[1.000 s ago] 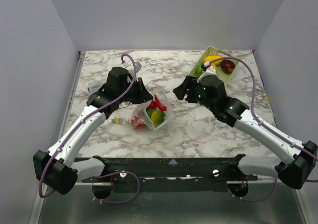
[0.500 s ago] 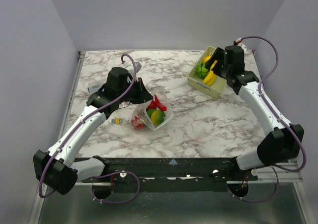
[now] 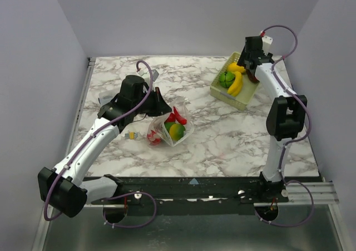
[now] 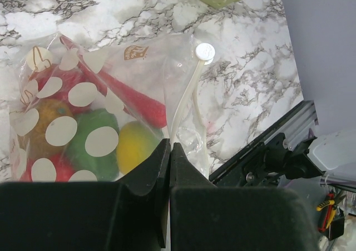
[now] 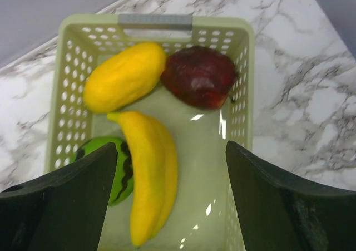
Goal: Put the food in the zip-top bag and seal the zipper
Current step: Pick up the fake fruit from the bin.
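**Setting.** Grey-walled booth; marble-patterned table (image 3: 222, 145).

**Item 1, zip-top bag (image 3: 171, 127).** Near the middle of the table, a little left of centre. Clear film with white dots. It already carries some of the food: a red pepper (image 4: 130, 98), a green piece (image 4: 92, 142), a yellow piece (image 4: 136, 151) and others.

**Item 2, left gripper (image 4: 169, 146).** Clenched on the bag's mouth edge, where the pale zipper (image 4: 186, 95) runs into the jaws.

**Item 3, basket (image 5: 240, 95).** Pale green lattice at the far right corner of the table. It holds a banana (image 5: 147, 173), a yellow oval piece (image 5: 123, 75), a dark red piece (image 5: 197, 75) and a green striped piece (image 5: 108, 170).

**Item 4, right gripper (image 5: 171, 148).** Spread wide and empty, poised above the basket.

**Hazards, as judged.**
- The banana lies against the green striped piece, so jaws coming down may catch both or wedge on the basket wall.
- Glossy, rounded skins may squirt out of a pinch.
- The light basket may lift or skid along with a piece.
- The bag is held at one edge only. Its mouth may sag, and a delivered piece could strike the film and roll off across the table.
- A tug from the left arm could spill what is already inside.
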Tool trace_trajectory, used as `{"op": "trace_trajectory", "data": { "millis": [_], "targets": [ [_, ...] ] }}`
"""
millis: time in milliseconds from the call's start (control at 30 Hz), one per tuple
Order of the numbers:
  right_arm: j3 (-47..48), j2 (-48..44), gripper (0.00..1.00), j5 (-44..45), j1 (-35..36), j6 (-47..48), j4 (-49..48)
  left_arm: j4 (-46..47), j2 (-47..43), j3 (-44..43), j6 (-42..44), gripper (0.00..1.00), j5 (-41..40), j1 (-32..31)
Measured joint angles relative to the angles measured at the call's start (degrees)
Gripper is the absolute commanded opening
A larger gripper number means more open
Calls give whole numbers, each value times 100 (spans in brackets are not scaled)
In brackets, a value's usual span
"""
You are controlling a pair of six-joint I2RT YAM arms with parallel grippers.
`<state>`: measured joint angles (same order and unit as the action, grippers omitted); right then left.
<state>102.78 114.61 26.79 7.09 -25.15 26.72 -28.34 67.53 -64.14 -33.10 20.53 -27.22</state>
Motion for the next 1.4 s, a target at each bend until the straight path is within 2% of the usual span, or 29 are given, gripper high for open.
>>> {"op": "trace_trajectory", "data": {
  "millis": [233,367,600,1133,1400],
  "targets": [
    [1213,1360,81,468,-166,1121,149,2,122,0,-48,0,116,0],
    [1268,1749,87,608,-192,1779,129,-2,214,0,-68,0,164,0],
    [1244,2026,90,962,-188,2614,-162,-2,291,0,-79,0,223,0],
    [1805,2566,88,1038,-203,3346,-859,-2,356,0,-111,0,319,0],
    [1591,2500,84,975,-138,3484,-1185,-2,391,0,-127,0,365,0]
  ]
}}
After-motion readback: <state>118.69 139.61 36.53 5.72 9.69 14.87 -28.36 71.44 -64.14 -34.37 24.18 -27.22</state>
